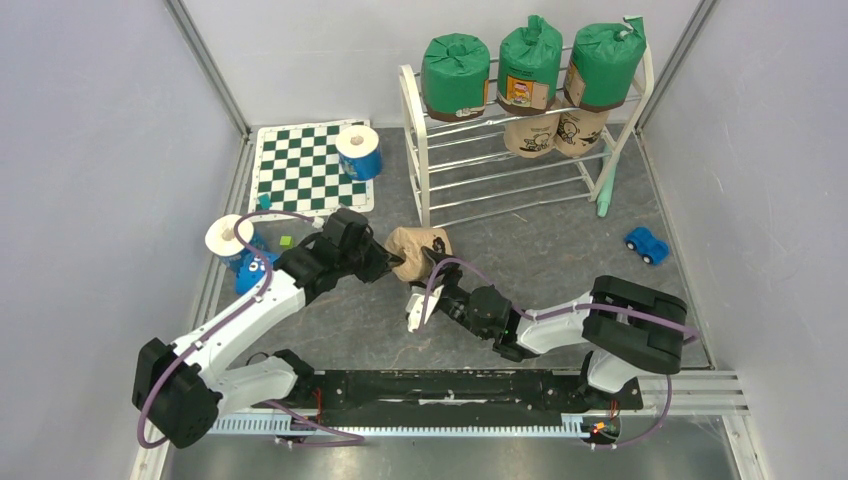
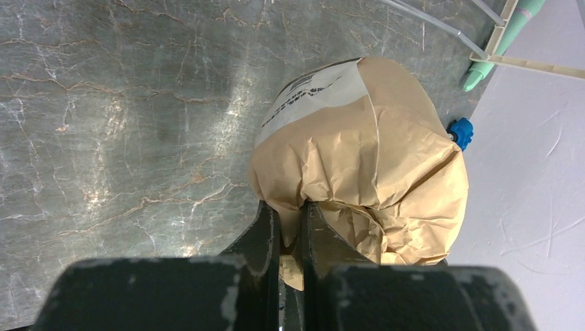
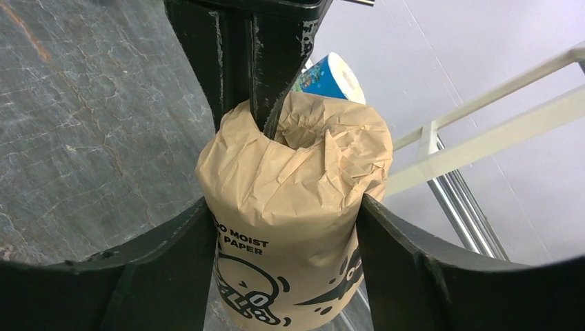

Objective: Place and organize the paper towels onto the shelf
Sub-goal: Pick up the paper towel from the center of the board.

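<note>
Handover mid-worktop [image 1: 560,250]: left gripper [image 2: 290,215] pinches the tan roll [image 1: 415,245] by its twisted paper top, right gripper [image 3: 283,207] clamps its body. Seat right's hold before left releases; shelf [image 1: 415,130] at one o'clock.

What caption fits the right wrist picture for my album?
Right gripper hugs a tan paper towel roll while the left gripper pinches its crumpled top.

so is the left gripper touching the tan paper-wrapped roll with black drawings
Touching. The left wrist view shows the left gripper shut, pinching the crumpled end of the tan paper-wrapped roll.
</note>
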